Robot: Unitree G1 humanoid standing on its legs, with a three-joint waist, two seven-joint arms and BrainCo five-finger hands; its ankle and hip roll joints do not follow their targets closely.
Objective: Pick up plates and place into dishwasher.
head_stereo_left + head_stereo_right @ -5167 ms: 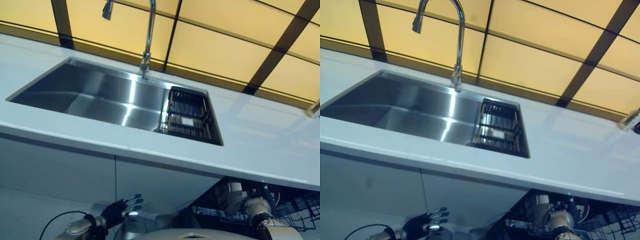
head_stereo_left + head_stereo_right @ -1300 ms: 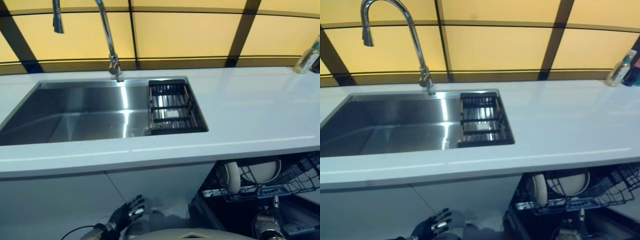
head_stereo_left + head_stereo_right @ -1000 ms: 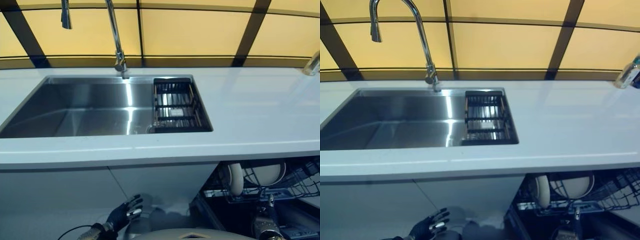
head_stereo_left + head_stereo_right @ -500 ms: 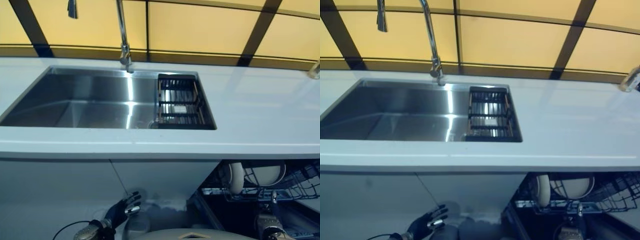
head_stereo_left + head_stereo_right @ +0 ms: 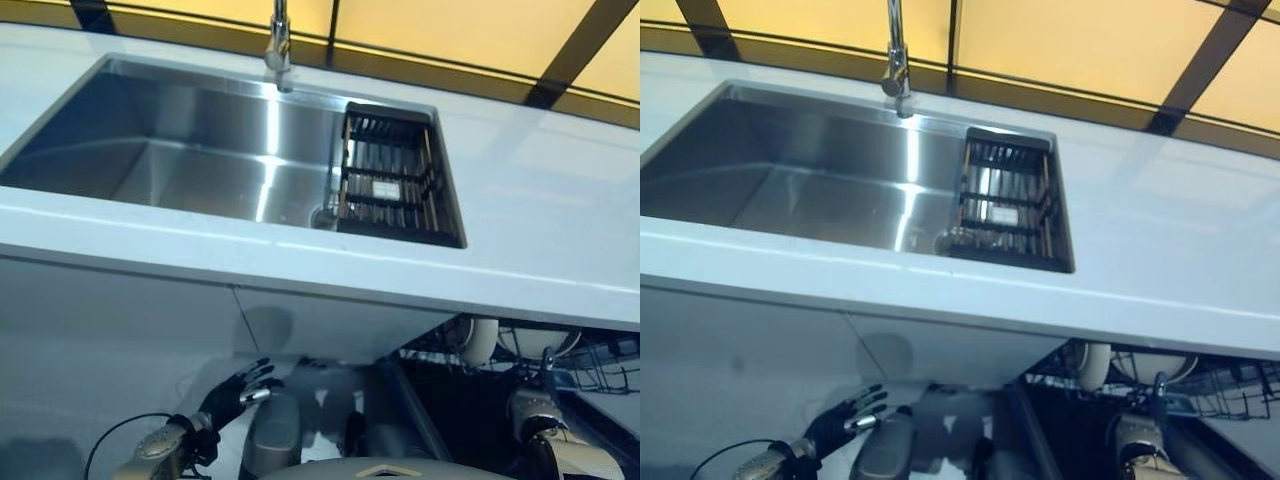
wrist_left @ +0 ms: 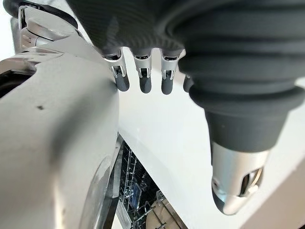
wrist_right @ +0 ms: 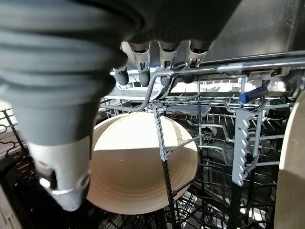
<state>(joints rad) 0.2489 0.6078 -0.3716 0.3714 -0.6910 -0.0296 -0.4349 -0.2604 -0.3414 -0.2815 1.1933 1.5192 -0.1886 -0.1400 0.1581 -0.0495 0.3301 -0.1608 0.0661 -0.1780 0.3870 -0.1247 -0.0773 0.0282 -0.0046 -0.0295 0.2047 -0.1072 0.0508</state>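
Left hand [image 5: 232, 393]: dark ribbed cover over back and wrist, silver fingers [image 6: 144, 76] with dark rounded tips, silver-grey forearm. Right hand [image 7: 62, 114]: same dark ribbed cover, thumb with pale silver tip, silver fingers [image 7: 142, 64] dark-tipped.

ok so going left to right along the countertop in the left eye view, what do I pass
Sink basin → faucet base → dark drain rack in the sink's right end → bare white countertop.

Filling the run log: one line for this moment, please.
right hand: open, at dishwasher rack | plate: standing in rack | left hand: open, idle, low by cabinet | sink: no plates
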